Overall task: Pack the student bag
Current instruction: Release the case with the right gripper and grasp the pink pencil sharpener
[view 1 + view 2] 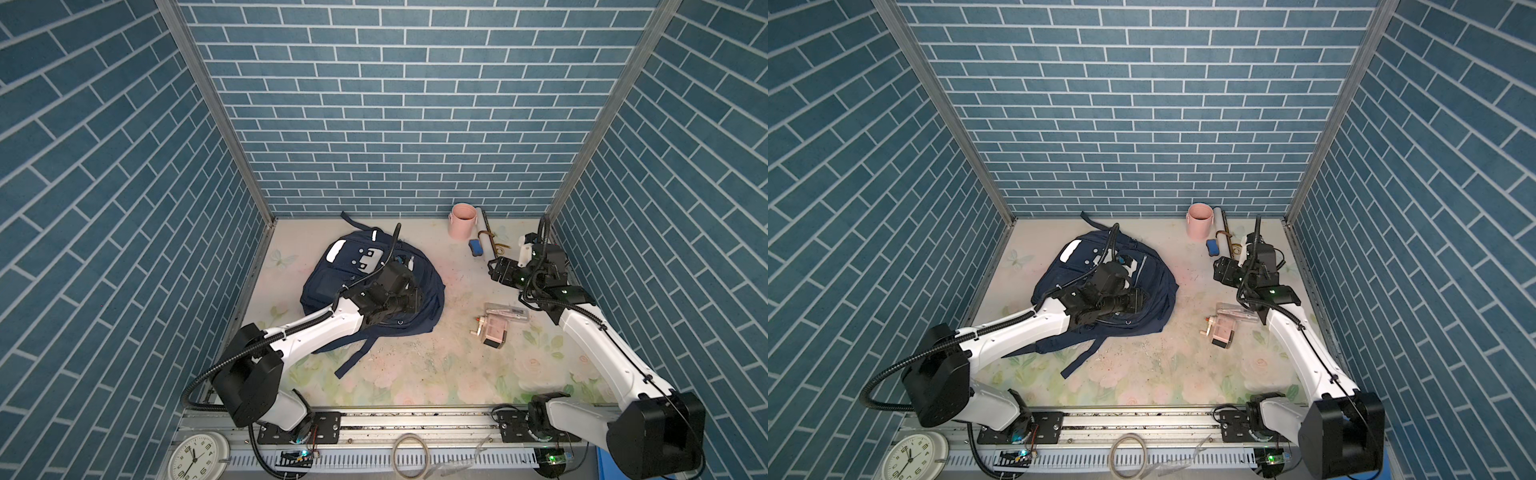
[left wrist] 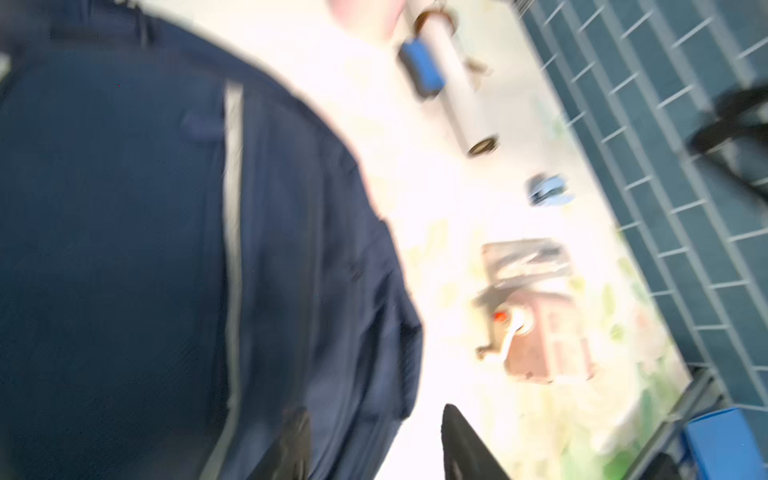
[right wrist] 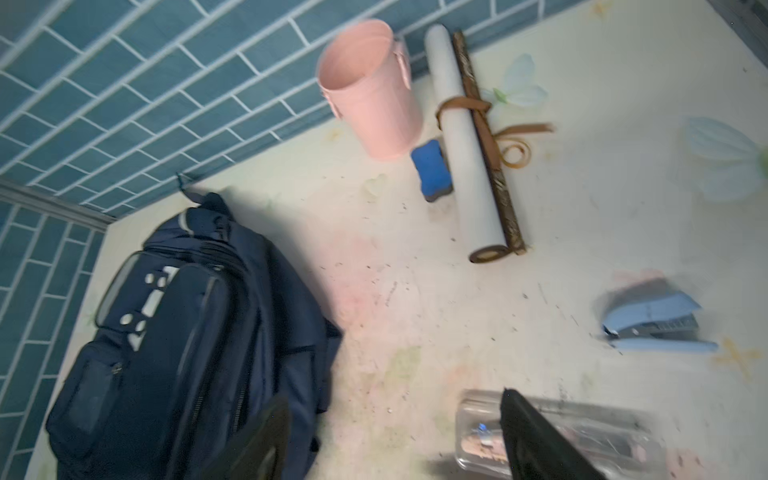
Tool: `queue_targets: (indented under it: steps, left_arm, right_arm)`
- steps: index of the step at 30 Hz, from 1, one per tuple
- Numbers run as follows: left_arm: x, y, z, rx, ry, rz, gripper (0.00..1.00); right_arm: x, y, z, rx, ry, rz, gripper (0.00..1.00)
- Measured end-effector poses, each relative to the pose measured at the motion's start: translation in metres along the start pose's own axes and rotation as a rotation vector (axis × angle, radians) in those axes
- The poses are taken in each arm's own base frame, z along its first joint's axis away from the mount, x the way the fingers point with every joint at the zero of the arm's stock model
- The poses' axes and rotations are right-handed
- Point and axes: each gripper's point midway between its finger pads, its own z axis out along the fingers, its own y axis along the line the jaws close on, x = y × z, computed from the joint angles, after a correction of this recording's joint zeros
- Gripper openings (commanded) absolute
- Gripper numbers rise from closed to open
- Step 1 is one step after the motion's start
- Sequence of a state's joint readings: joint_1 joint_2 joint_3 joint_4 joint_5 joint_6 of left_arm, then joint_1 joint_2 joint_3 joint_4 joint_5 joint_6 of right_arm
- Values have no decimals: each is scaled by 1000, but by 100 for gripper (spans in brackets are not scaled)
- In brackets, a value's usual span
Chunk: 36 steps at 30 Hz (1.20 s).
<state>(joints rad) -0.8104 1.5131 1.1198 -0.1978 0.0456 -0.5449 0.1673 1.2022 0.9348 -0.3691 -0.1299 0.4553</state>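
Note:
The student bag (image 1: 328,286), a large navy backpack with grey strips, lies flat at the table's left rear, straps trailing toward the front. My left gripper (image 1: 417,301) hovers over the bag's right side. In the blurred left wrist view its jaws (image 2: 372,413) stand apart, open, one finger over the bag (image 2: 124,249) and the other over bare table. My right gripper (image 1: 492,270) hangs open above the table at the right rear. The right wrist view shows it (image 3: 394,399) holding nothing, between the bag (image 3: 187,332) and a clear pencil case (image 3: 582,436).
A pink cup (image 1: 463,220), a rolled paper tied with brown ribbon (image 1: 484,237) and a blue eraser (image 1: 475,247) sit at the back right. A clear pencil case (image 1: 507,311) and a pink sharpener (image 1: 492,328) lie mid-right. A blue stapler (image 3: 652,324) lies near the right wall.

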Motion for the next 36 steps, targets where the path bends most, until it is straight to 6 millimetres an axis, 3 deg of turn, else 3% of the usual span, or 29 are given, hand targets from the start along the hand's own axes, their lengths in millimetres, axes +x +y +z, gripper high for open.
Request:
queue_targets:
  steps: [3,6,11,15,19,29,36]
  left_arm:
    - [-24,-17,-4,27,-50,47,58]
    - [-34,-28,-4,36,-73,103,60]
    - [-27,-32,10,22,-44,184,61]
    - [-18,-26,19,4,-7,218,61]
    - [-17,-25,20,-2,-4,229,62]
    - [-15,-17,13,-33,-17,233,62]
    - [-18,-12,7,-58,-33,233,62]
  right_arm:
    - [25,-12,-2,50,91,14,82]
    - [52,-20,-16,75,143,32,82]
    - [99,-22,-34,110,234,63,83]
    - [147,-22,-34,145,350,69,83]
    - [176,-29,-33,182,408,98,86]
    - [181,-34,-20,253,400,108,87]
    - [180,-39,-5,292,381,122,79]
